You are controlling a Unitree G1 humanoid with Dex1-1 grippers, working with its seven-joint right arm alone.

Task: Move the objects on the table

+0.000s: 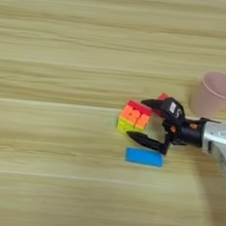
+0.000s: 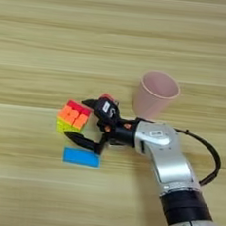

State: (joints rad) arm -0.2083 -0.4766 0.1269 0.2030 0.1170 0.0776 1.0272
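The bench (image 1: 68, 42) fills both views, its planks running left to right. Our one arm (image 2: 170, 169) reaches in from the near right and stretches left across the boards.

One pink cup (image 2: 155, 93) stands upright, mouth up, just beyond the forearm and apart from the hand, so it looks to be out of play for now.

One puzzle cube (image 1: 134, 117) rests on the bench left of the hand (image 1: 144, 122). The two black fingers are spread wide, the far one past the cube's far right corner and the near one by its near right corner; the cube's right side sits in the gap. We judge this a straddle before closing, since nothing is pinched yet and the cube lies flat on the wood.

One blue bar (image 1: 144, 157) lies flat, long side left to right, just nearer than the near finger and clear of the cube.

One red cube (image 1: 162, 96) peeks out behind the far finger, mostly hidden. We see no black-topped block.
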